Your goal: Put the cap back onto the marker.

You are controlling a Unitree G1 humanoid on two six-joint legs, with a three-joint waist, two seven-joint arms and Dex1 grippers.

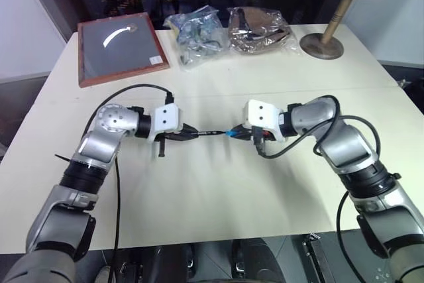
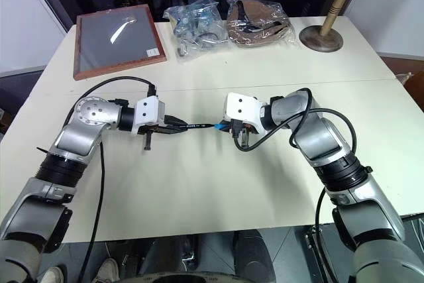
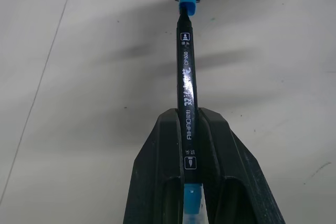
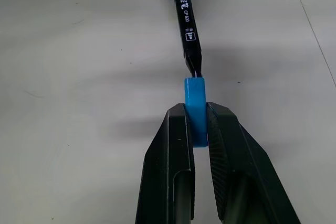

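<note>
Your left gripper (image 1: 187,134) was clamped on the marker (image 3: 186,77), your right gripper (image 4: 198,129) on the cap (image 4: 193,98); the tip sat at the cap's mouth, so pushing straight along the barrel was best.

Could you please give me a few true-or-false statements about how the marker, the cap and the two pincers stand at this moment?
1. The left pincer is shut on the marker. True.
2. The cap lies loose on the table. False: the right pincer is shut on it, above the table.
3. The marker's tip is at the cap's open end. True.
4. The cap is fully seated on the marker. False: the narrow black tip section is exposed at the cap's mouth.
5. The wooden stand lies between the two pincers. False: it stands at the table's far right corner.
</note>
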